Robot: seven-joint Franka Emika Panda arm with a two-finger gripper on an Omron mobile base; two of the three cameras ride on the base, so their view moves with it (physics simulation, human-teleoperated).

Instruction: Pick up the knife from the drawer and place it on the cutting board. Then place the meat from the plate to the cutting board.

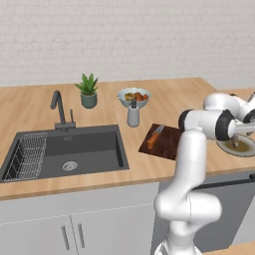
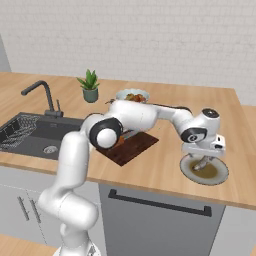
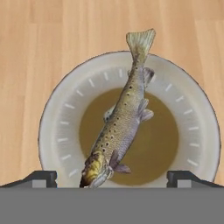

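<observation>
The knife (image 1: 155, 137), with an orange-brown handle, lies on the dark reddish-brown cutting board (image 1: 167, 145) (image 2: 131, 148). To the right of the board sits the pale round plate (image 1: 247, 151) (image 2: 220, 176) (image 3: 61, 118). The meat (image 3: 119, 129) (image 2: 203, 164), a speckled fish, lies across the plate's brownish centre. My gripper (image 3: 113, 179) (image 2: 202, 161) hangs just above the plate, pointing down. It is open, one fingertip on each side of the fish's head, and holds nothing. The drawer is below the counter top.
A dark sink (image 1: 74, 149) with a faucet (image 1: 59, 107) fills the counter's left. Behind the board stand a potted plant (image 1: 88, 91), a white fruit bowl (image 1: 134, 96) and a grey bottle (image 1: 133, 115). The counter's front edge runs close below the plate.
</observation>
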